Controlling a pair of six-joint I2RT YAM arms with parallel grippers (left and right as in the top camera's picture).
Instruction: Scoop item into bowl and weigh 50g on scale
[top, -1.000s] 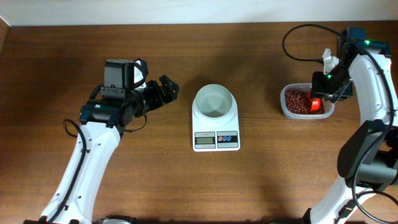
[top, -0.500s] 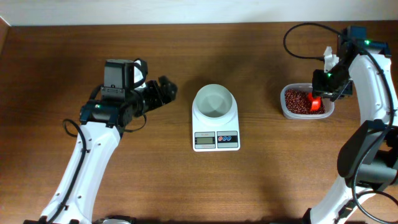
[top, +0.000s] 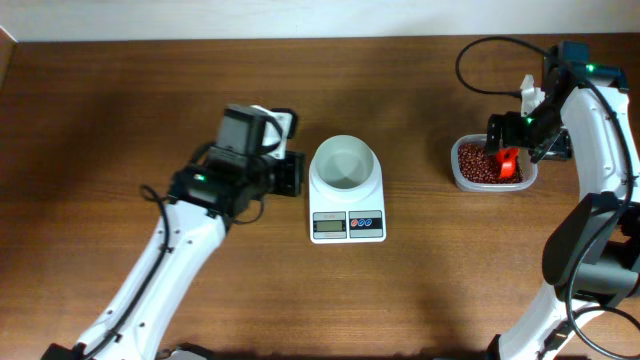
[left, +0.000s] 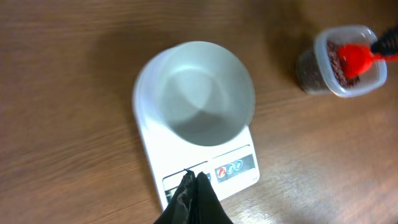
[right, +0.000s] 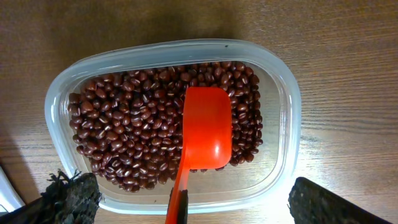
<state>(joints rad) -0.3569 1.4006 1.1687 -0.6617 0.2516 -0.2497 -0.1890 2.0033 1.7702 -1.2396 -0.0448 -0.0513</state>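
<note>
The empty white bowl (top: 345, 163) (left: 202, 93) stands on the white scale (top: 348, 226) (left: 243, 168) at the table's middle. My left gripper (top: 295, 172) (left: 194, 178) is shut on nothing, beside the scale's left edge; in its wrist view its tips sit over the display. The dark red beans (right: 130, 137) (top: 477, 161) fill a clear tub (right: 281, 87) (top: 463, 181) at the right. A red scoop (right: 208, 130) (top: 507, 166) lies on them, handle sticking up. My right gripper (right: 199, 200) (top: 512, 133) is wide open astride that handle, not touching it.
The right arm's black cable loops above the tub at the back right. The left arm lies diagonally from the front left up to the scale. Bare brown table surrounds the scale and tub.
The left arm has swung right from the table's left side up to the scale, and its gripper has shut. The right gripper has opened wider around the scoop's handle.
</note>
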